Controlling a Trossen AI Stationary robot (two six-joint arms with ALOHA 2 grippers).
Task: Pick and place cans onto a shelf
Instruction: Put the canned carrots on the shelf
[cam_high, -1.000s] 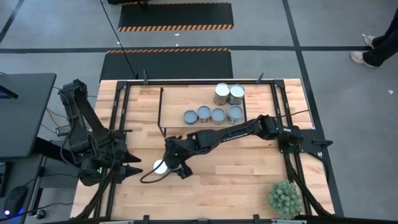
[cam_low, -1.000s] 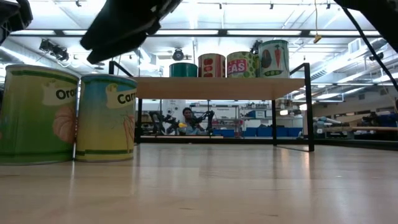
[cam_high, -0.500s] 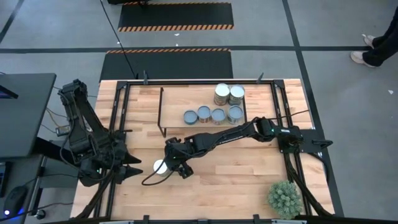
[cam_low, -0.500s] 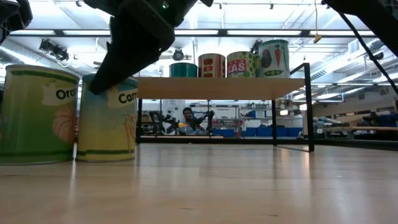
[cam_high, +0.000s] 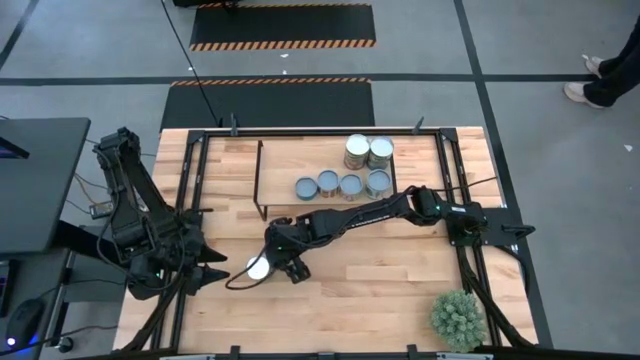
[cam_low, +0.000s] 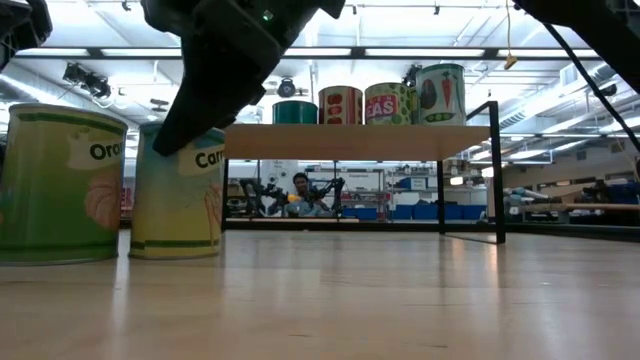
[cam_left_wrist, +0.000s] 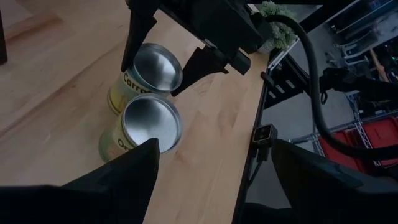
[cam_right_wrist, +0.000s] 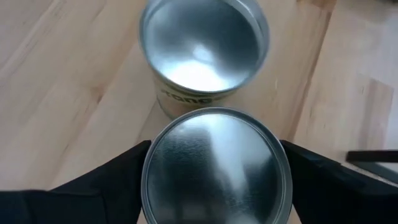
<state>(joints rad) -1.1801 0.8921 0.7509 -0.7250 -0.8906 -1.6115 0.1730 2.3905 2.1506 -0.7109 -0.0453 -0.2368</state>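
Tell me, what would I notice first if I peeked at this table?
The right end effector, reaching across to the table's front left, has its fingers on both sides of a yellow can that stands next to a green can. Six more cans sit on the shelf at the back, and a spiky plant fills the front right corner.

grey floor (cam_high: 540, 90), striped black mats (cam_high: 282, 26), ceiling lights (cam_low: 400, 52)

Lower centre and right of the table (cam_high: 400, 290) lie bare. Six cans (cam_high: 345, 170) crowd the shelf (cam_high: 290, 160) at upper centre; the plant (cam_high: 458, 318) blocks the lower-right corner.
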